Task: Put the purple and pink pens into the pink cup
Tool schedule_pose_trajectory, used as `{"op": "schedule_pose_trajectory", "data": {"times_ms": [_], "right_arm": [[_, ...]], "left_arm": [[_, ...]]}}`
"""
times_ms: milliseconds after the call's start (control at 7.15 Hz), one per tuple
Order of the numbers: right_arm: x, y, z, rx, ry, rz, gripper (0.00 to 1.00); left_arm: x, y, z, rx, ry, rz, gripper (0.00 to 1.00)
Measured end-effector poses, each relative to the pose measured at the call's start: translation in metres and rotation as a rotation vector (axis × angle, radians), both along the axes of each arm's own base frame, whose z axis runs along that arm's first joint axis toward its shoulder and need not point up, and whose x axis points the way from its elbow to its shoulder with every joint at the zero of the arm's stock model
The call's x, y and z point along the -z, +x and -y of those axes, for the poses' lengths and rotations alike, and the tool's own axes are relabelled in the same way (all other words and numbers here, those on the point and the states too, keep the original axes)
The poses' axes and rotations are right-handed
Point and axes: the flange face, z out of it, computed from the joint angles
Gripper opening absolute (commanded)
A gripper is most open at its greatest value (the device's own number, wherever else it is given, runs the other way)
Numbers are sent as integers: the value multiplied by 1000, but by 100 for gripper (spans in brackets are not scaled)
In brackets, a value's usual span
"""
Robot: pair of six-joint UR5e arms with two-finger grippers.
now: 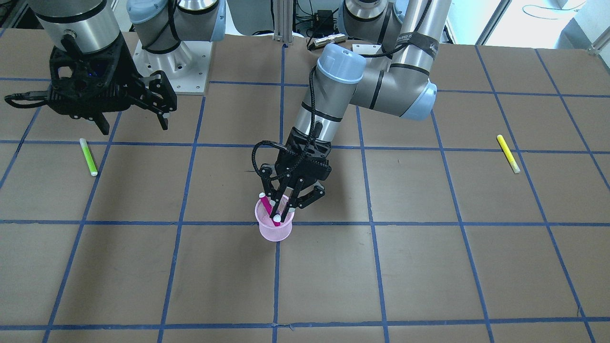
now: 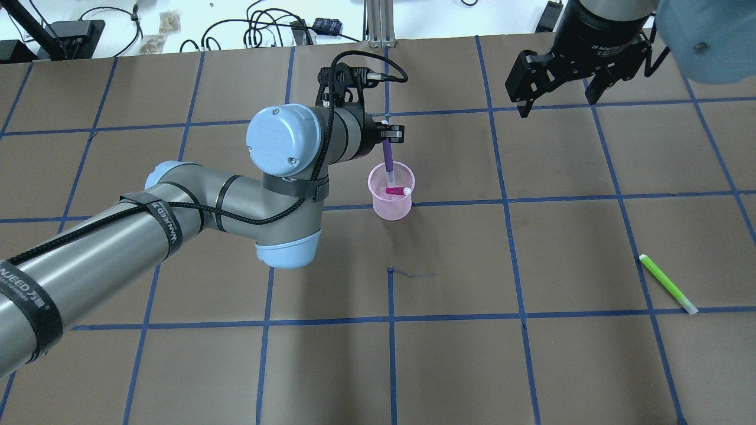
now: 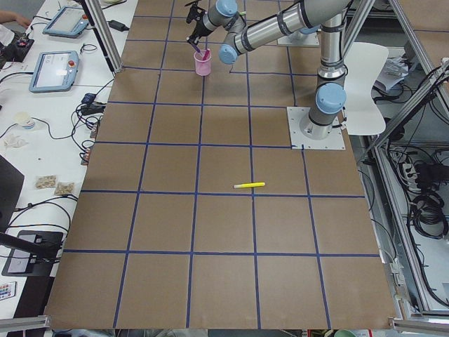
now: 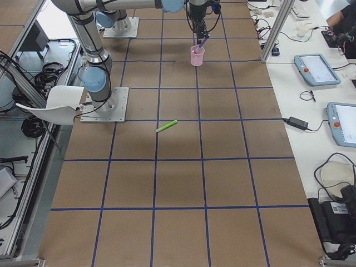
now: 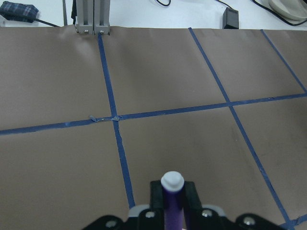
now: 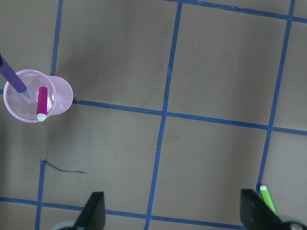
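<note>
The pink cup (image 2: 391, 200) stands upright near the table's middle. The pink pen (image 2: 397, 190) lies tilted inside it, white cap up. My left gripper (image 2: 387, 134) is shut on the purple pen (image 2: 388, 156) and holds it slanted over the cup, with its lower end inside the rim. In the left wrist view the purple pen (image 5: 172, 203) sits clamped between the fingers (image 5: 156, 194). The right wrist view shows the cup (image 6: 57, 88) with both pens in it. My right gripper (image 2: 555, 88) is open and empty, high at the far right.
A green pen (image 2: 667, 283) lies on the table to the right of the cup. A yellow pen (image 1: 508, 153) lies on the robot's left side. Blue tape lines grid the brown table (image 2: 449, 354).
</note>
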Motion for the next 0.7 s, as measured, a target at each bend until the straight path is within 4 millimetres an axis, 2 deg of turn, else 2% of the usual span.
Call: {"op": "schedule_pose_trajectory", "data": {"times_ms": [140,280,419,699], "right_arm": [[0,0,0,1,1,0,100],[0,0,0,1,1,0,100],[0,0,0,3,1,0,100],[0,0,0,4,1,0,100]], "left_arm": [[4,1,-3,-1,6,9,0],[7,2,-4,-4,10,17,27],[9,2,-4,-5,14,21,96],[14,2,-4,-14,35,20,100]]}}
